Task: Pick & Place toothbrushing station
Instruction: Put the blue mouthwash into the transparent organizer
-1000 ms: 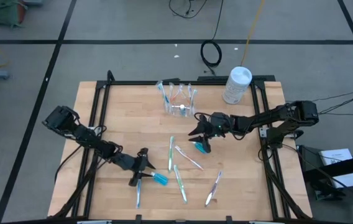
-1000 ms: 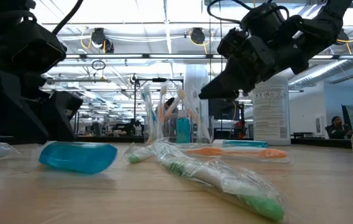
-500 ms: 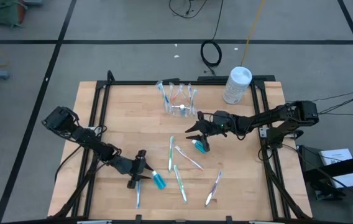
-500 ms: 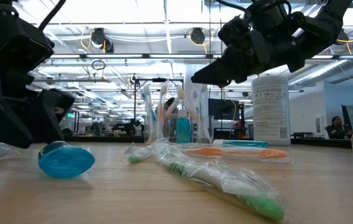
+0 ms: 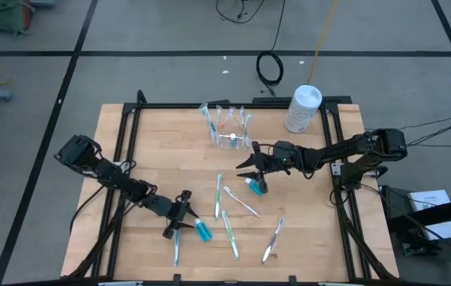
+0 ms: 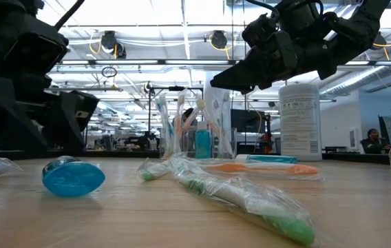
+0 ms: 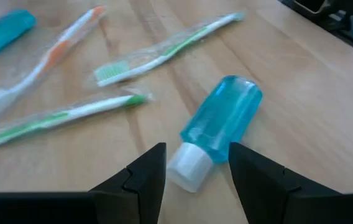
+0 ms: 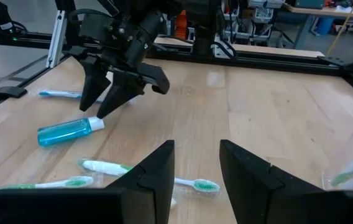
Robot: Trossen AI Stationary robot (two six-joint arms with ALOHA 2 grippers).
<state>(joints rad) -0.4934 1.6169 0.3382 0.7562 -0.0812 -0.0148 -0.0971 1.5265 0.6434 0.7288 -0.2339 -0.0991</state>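
A short blue tube (image 5: 202,230) with a white cap lies flat on the wooden table near the front. My left gripper (image 5: 184,216) is open. In its wrist view its fingers (image 7: 144,180) stand on either side of the tube's cap (image 7: 189,165). My right gripper (image 5: 246,168) is open and empty above the table's middle. A second blue tube (image 5: 255,187) lies just nearer than it. A clear cup (image 5: 227,127) with upright toothbrushes stands at the far middle. Several wrapped toothbrushes (image 5: 230,232) lie flat between the arms.
A white round-lidded canister (image 5: 303,109) stands at the far right corner. One toothbrush (image 5: 177,248) lies near the front edge and another (image 5: 272,241) at the front right. A black frame (image 5: 122,135) borders the table's left, far and right sides.
The blue tube by my left gripper has turned about on the table, from lying sideways to pointing one end at the near edge. My right gripper has risen a little and tipped more level, away from the second tube, which stays on the table.
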